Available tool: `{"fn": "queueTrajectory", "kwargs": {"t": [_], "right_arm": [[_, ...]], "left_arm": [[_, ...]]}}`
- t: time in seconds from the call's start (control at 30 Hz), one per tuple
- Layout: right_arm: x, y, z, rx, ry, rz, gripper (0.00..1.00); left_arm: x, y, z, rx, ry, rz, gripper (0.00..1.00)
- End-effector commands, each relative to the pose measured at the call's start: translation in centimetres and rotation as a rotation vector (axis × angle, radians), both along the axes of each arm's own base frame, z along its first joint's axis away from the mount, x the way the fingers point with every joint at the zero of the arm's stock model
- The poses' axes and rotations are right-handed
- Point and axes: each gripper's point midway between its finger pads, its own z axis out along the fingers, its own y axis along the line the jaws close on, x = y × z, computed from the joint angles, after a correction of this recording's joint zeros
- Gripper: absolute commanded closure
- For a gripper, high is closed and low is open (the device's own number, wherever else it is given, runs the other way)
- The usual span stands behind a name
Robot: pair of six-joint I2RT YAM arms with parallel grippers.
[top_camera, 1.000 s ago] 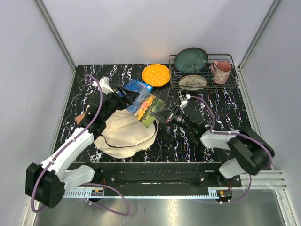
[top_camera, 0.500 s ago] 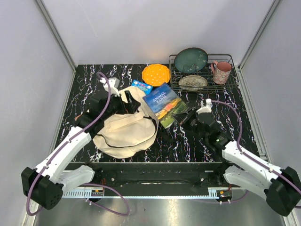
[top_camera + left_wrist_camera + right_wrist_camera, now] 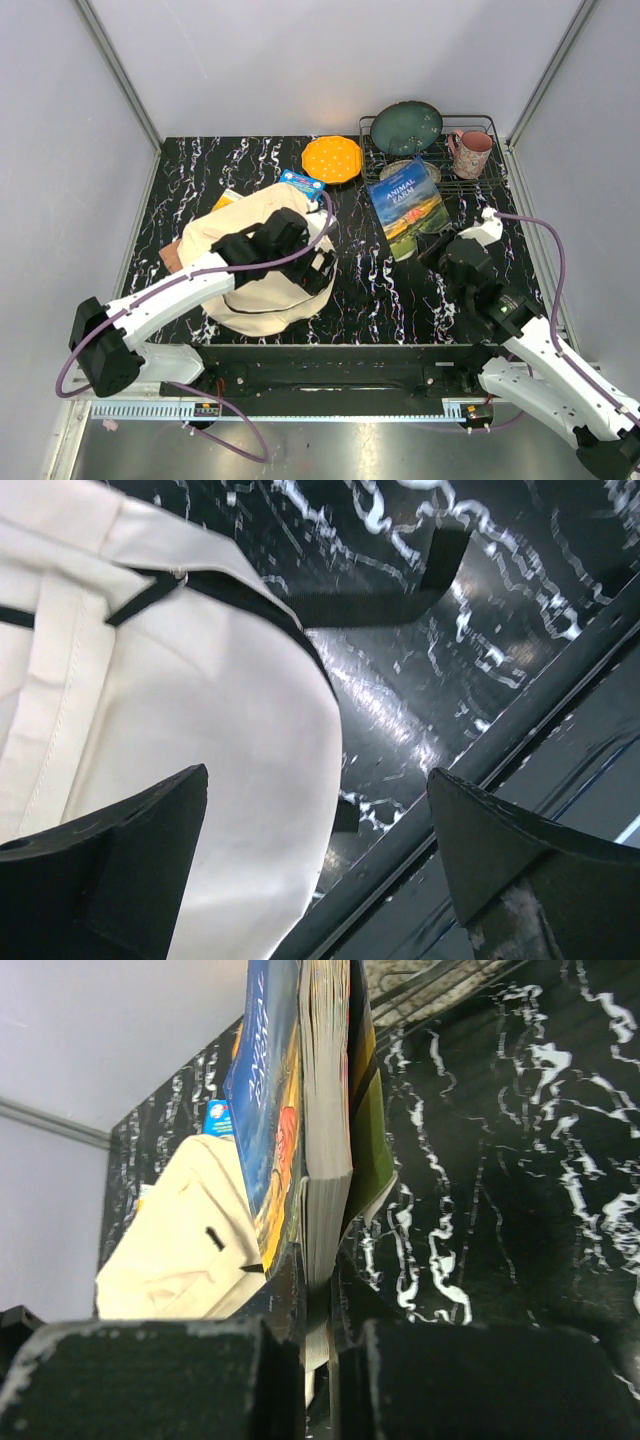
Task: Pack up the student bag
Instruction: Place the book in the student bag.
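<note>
Student bag [image 3: 262, 300] lying left of centre, towards the near edge. Its rim has been let go: left gripper [image 3: 318, 268] is seen spread wide above it. Book [image 3: 406, 207], clenched in right gripper [image 3: 318, 1332], has been carried right, beside dish rack [image 3: 492, 128]. Insertion judged unfinished; the mouth likely needs reopening.

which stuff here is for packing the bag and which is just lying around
For the job: student bag; Animal Farm book, gripped in the right claw.

Just lying about: orange plate; wire rack; teal plate; pink mug.
</note>
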Motion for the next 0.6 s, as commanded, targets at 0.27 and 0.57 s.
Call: {"fn": "queueTrajectory", "kwargs": {"t": [0.27, 0.57], "right_arm": [[0.4, -1.3, 1.2, -0.016, -0.033, -0.067, 1.00], [0.3, -1.2, 1.2, -0.001, -0.042, -0.063, 1.00]], "left_arm": [[-1.2, 1.7, -3.5, 0.222, -0.015, -0.028, 0.07], [-1.6, 2.6, -7.6, 0.349, 0.020, -0.018, 0.13]]}}
